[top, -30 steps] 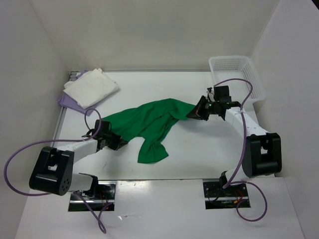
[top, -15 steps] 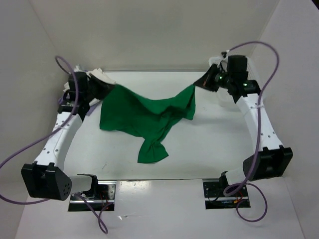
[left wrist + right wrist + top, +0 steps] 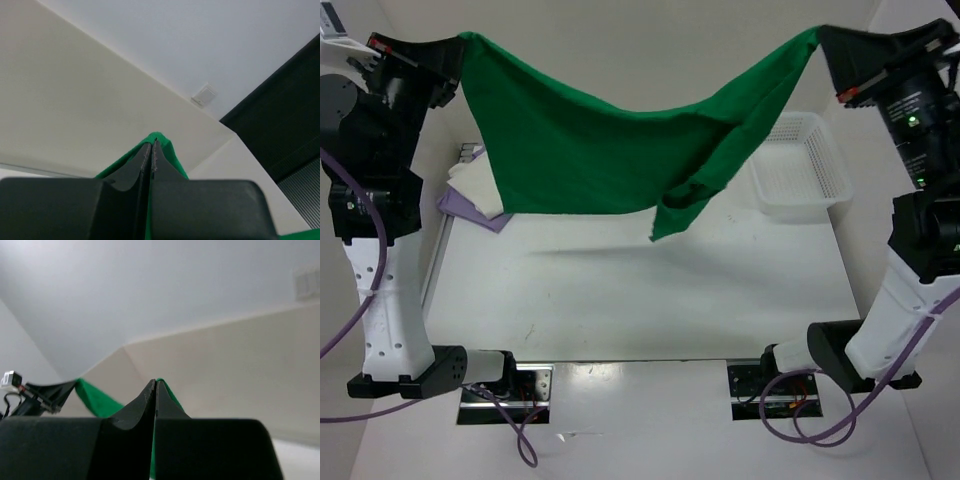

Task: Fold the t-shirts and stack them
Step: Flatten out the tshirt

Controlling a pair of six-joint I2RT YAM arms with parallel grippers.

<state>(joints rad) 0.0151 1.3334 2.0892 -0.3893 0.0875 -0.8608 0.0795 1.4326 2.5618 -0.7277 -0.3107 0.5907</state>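
There are three t-shirts: one green t-shirt [image 3: 580,150], one cream white t-shirt [image 3: 470,182] and one lavender t-shirt [image 3: 468,207]. There is one white mesh basket [image 3: 800,170] and one table [image 3: 640,290]. The robot arms are two: the left arm [image 3: 382,270] and the right arm [image 3: 910,280].

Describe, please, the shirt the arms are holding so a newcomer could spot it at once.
Look high above the white table. The green shirt hangs spread there, one corner pinched in the left gripper, the other in the right gripper. It alone is airborne; the cream shirt and purple shirt lie stacked at the table's far left corner.
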